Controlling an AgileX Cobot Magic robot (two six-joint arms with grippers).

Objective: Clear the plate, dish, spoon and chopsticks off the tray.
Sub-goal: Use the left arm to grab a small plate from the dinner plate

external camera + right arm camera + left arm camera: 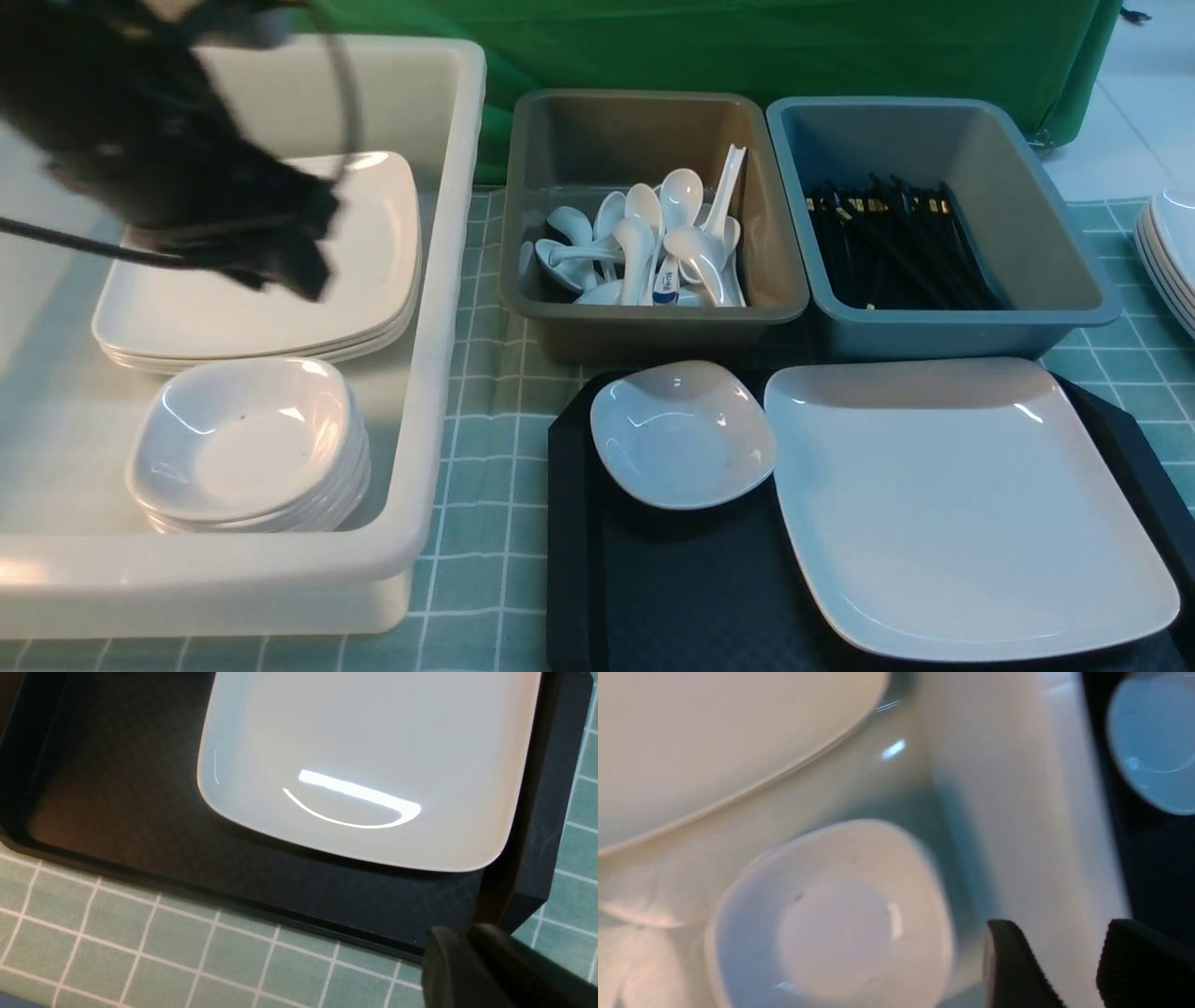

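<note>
Front view: tray [568, 523] on checked green cloth [485, 560]; green drape [747, 47] behind.

On my feed the plate [962, 504] and dish [681, 434] look like glazed ceramic or melamine, can't tell which: v. glossy, smooth, w/ hard light streaks. Tray [653, 597] is black plastic, matt, w/ a diamond-textured floor and a smoother rim. Cream tub [439, 280] is smooth plastic, semi-gloss. Grey tub [653, 322] and blue-grey tub [962, 327] are duller plastic. Tablecloth [485, 523] is checked cloth, matt. I see ribbed, matt black pads [1013, 970] on the left gripper [1078, 970].
</note>
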